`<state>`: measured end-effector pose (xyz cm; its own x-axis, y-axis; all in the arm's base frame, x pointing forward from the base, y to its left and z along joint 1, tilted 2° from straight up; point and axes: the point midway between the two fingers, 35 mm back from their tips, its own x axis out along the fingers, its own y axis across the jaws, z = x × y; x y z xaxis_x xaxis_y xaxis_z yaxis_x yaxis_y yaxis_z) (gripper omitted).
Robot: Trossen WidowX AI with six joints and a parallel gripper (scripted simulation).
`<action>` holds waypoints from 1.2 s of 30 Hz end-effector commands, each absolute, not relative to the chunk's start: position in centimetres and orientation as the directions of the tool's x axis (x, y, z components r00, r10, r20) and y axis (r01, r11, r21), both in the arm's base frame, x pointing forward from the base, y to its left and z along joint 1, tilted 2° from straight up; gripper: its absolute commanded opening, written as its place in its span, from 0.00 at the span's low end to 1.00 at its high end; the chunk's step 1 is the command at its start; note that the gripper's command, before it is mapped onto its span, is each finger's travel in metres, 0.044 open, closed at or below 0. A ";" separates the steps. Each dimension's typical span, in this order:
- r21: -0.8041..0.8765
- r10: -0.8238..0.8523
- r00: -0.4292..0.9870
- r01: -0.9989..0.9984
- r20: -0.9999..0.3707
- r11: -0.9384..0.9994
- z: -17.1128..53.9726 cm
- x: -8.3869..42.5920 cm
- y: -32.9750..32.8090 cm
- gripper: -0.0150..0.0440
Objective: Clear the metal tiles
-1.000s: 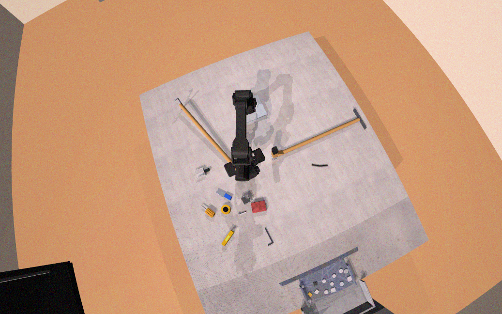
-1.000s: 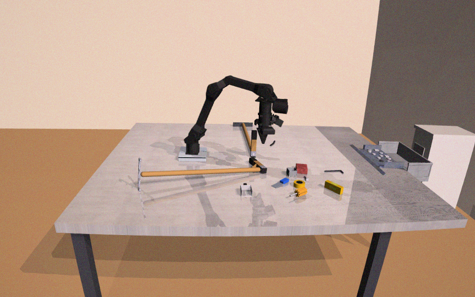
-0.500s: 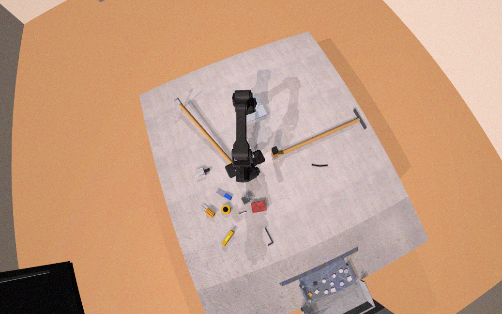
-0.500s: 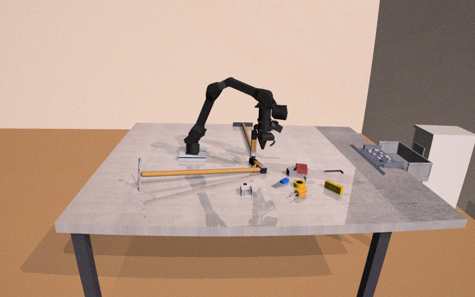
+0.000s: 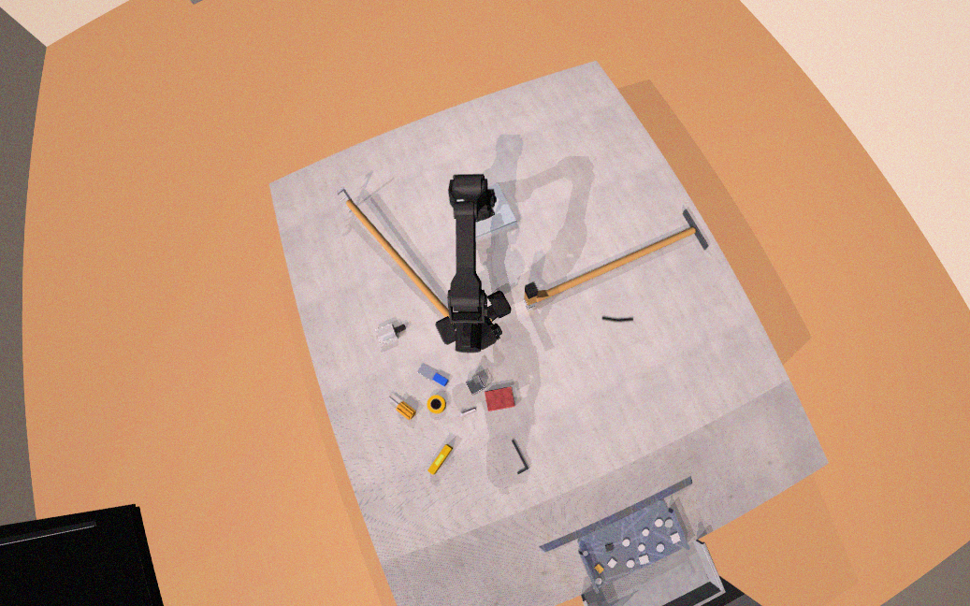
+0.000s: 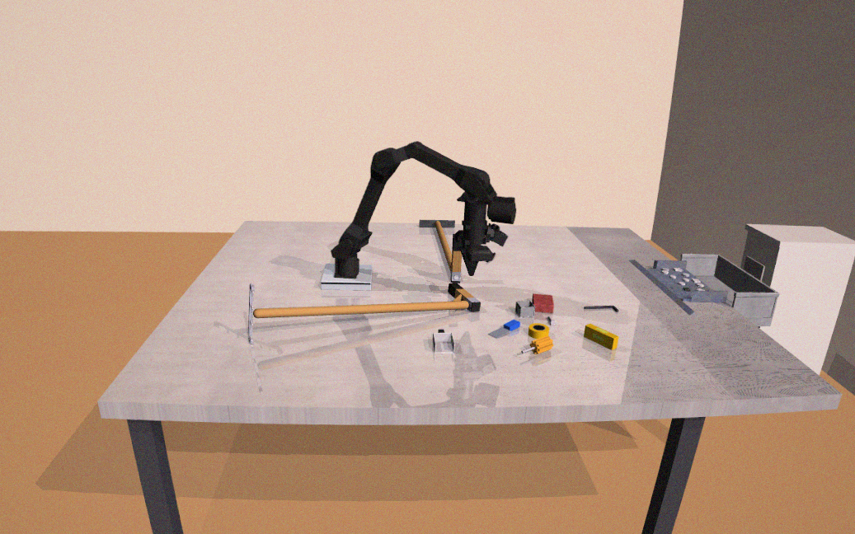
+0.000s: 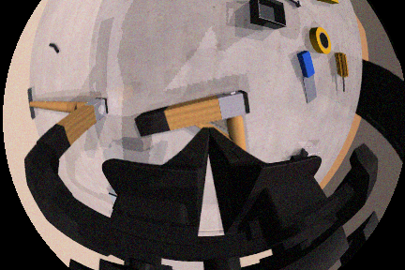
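Observation:
One long wooden-handled tool (image 5: 398,257) (image 6: 350,310) has a thin upright metal head; its grip block (image 6: 463,297) (image 7: 192,112) is at the other end. A second one (image 5: 624,260) (image 6: 443,242) (image 7: 52,106) ends in a flat dark blade (image 5: 695,229) (image 6: 437,223). I cannot tell for certain which is the scraper. My gripper (image 6: 472,274) (image 7: 207,132) is shut and empty, above the table near the first tool's grip block. Several small tiles (image 5: 659,547) lie on the steel plate (image 5: 628,520). The catch box (image 5: 710,569) (image 6: 752,305) is beyond it.
A red block (image 5: 499,398) (image 6: 542,303), open dark box (image 7: 267,12), tape roll (image 5: 436,404), blue-handled item (image 5: 440,379) and yellow bar (image 5: 440,458) lie on the table. A dark strip (image 5: 615,513) crosses before the plate.

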<state>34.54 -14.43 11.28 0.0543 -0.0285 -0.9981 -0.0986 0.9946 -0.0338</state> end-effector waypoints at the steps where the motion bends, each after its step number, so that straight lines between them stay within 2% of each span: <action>1: -0.030 -0.025 0.054 -0.101 -0.998 0.994 11.2 34.8 -14.8 0.25; 36: -0.034 -0.029 0.055 -0.102 -0.998 0.994 11.7 36.2 -20.4 0.25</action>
<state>36.10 -20.04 11.93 0.0598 -0.0353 -0.9976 -0.0983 0.9943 -0.0410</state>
